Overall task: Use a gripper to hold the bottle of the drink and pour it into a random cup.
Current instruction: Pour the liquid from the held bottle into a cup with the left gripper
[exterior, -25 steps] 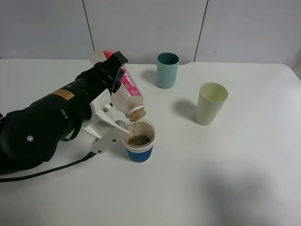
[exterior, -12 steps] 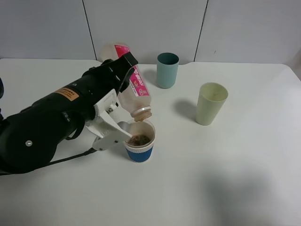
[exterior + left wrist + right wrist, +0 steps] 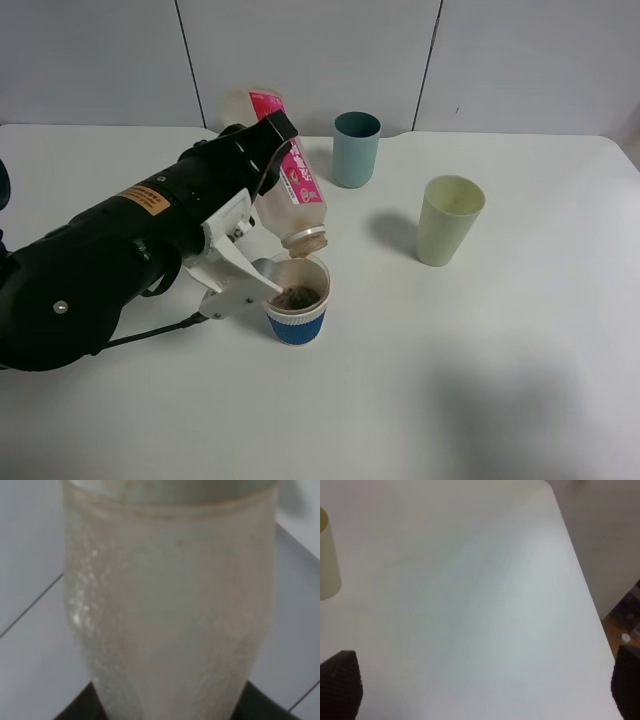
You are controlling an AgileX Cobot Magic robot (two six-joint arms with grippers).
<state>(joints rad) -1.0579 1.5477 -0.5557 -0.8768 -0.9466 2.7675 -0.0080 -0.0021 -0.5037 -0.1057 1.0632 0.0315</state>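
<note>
Table: white [image 3: 480, 380], with a gray wall [image 3: 300, 50] behind it.
Left gripper [image 3: 268, 150]: it squeezed the bottle [image 3: 293, 200] round its middle.
Bottle: tipped mouth down, poking out past the gripper's tips.
Cup [image 3: 297, 325]: right under the bottle's mouth, close beside the gripper's white part.
Drink [image 3: 296, 297]: brown, lying in the cup.
Right gripper [image 3: 482, 685]: spread wide, holding nothing.
Other cups: a teal cup [image 3: 356, 148] and a green cup [image 3: 449, 220] stood farther out, beyond the left gripper's tips.

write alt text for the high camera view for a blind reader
A black gripper on the left holds a bottle tipped neck-down over a blue-sleeved cup with brown drink in it, on a white table. A teal tumbler and a pale green tumbler stand behind and to the right.
</note>
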